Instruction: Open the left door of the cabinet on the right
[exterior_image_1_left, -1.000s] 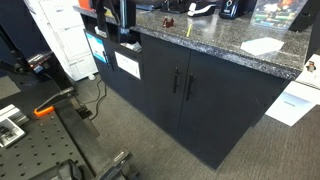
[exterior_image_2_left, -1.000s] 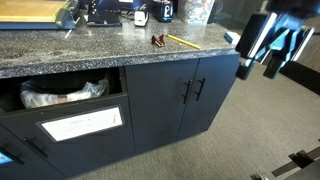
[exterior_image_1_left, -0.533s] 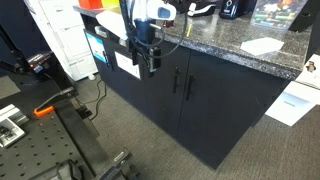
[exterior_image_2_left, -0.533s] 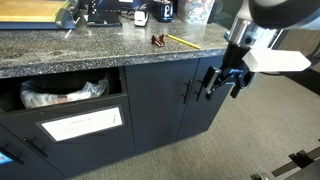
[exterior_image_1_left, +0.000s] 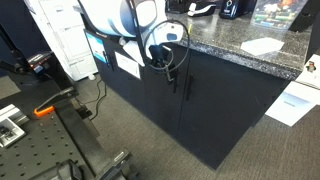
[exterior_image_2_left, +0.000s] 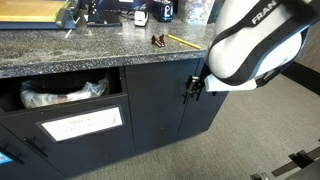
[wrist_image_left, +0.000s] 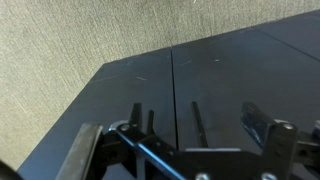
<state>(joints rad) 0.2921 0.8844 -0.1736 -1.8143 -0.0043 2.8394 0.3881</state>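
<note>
Grey carpet covers the floor in front of a long dark counter with a speckled granite top. At the 3 o'clock end of that counter in an exterior view we see the cabinet, with both of its doors shut and flush. The left door has a slim bar handle along the edge next to the centre seam. The right door has a matching bar on its near edge.

The white arm comes in from 2 o'clock and holds the gripper right at the upper ends of the two handles. We cannot tell whether it touches either bar. In the wrist view the two fingers stand wide apart at 6 o'clock with nothing between them. Above them we see the door seam and the bars against the dark panels.

At 9 o'clock from the left door an open compartment holds a crumpled plastic bag, and a white label sits on the front below it. A thin yellow stick lies on the granite at 12 o'clock from the handles.
</note>
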